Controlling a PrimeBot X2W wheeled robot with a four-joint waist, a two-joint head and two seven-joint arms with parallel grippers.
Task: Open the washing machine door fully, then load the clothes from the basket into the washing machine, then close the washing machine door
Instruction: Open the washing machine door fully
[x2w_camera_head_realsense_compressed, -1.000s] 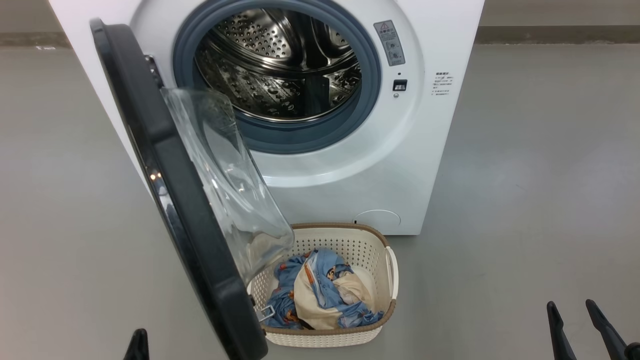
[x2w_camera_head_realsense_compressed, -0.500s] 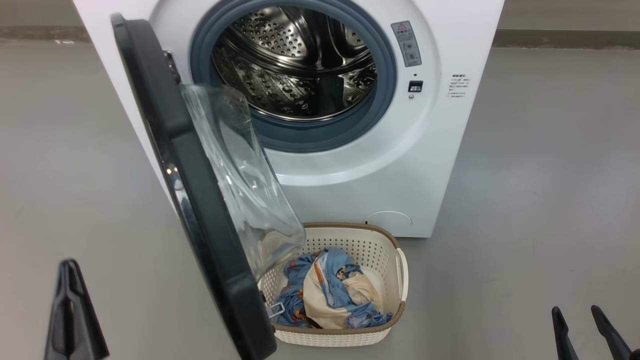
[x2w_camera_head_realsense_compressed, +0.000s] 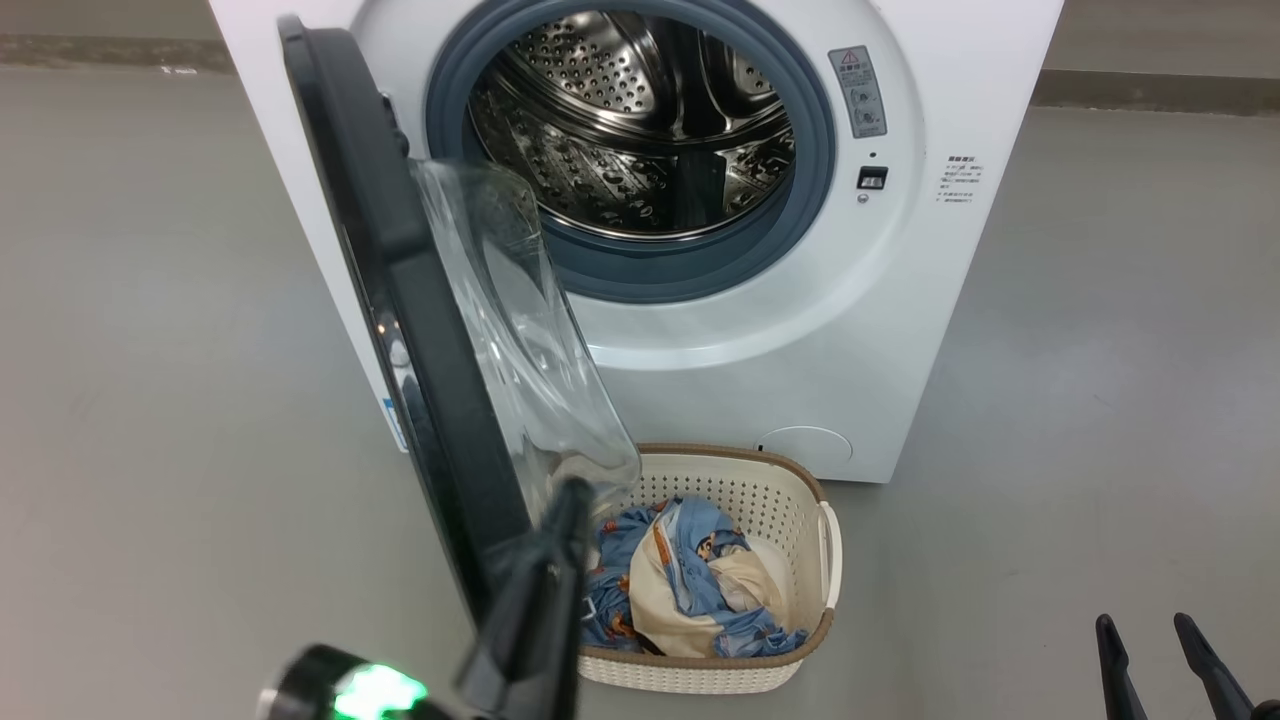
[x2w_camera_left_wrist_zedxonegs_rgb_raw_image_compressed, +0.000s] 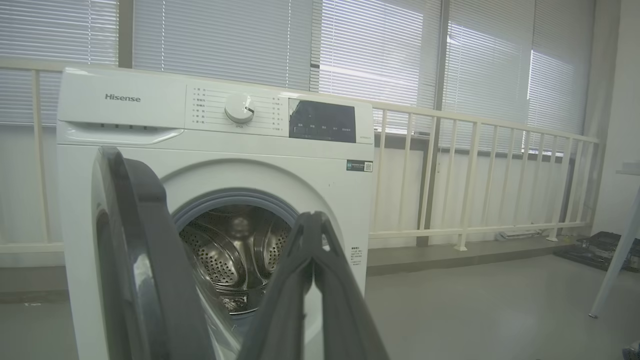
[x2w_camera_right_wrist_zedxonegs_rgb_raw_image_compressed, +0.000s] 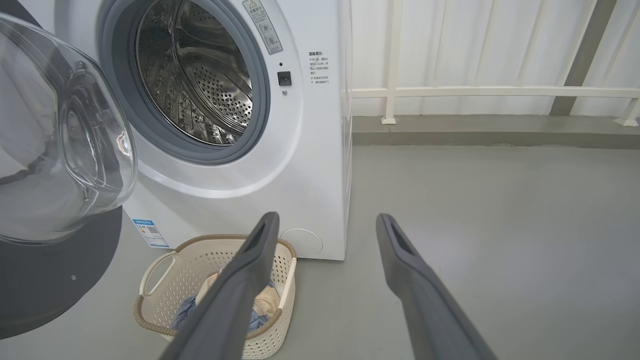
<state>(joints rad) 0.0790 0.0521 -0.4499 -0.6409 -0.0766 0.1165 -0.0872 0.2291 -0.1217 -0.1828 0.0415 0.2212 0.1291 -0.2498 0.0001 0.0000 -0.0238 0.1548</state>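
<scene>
On the floor, close against the front of the washing machine (x2w_camera_head_realsense_compressed: 780, 330), sits the basket (x2w_camera_head_realsense_compressed: 790, 480) with the clothes (x2w_camera_head_realsense_compressed: 690, 590) bundled inside it, none of them loaded yet. Hinged on the washer's left side, the washing machine door (x2w_camera_head_realsense_compressed: 400, 270) stands swung out towards the robot, roughly edge-on to the head camera. Its glass bowl (x2w_camera_head_realsense_compressed: 520, 330) bulges over the basket's left end. The drum (x2w_camera_head_realsense_compressed: 640, 130) lies bare and open behind it.

I judge the first step to be in hand: the door is out from the opening but not folded back as far as it could go. The left pincer (x2w_camera_head_realsense_compressed: 570, 500) has its two fingers pressed together with nothing between them. It rises just beside the door's inner side, near the lower rim of the glass; whether it touches the door I cannot tell. The right pincer (x2w_camera_head_realsense_compressed: 1145, 625) waits with its fingers spread and empty, well apart from the washer, low on the robot's right.

The next move likely calls for the closed left fingers to bear on the door's inner face and sweep it leftward along the hinge's arc. The push should stay on the dark rim rather than the glass, until the bowl clears the basket.
</scene>
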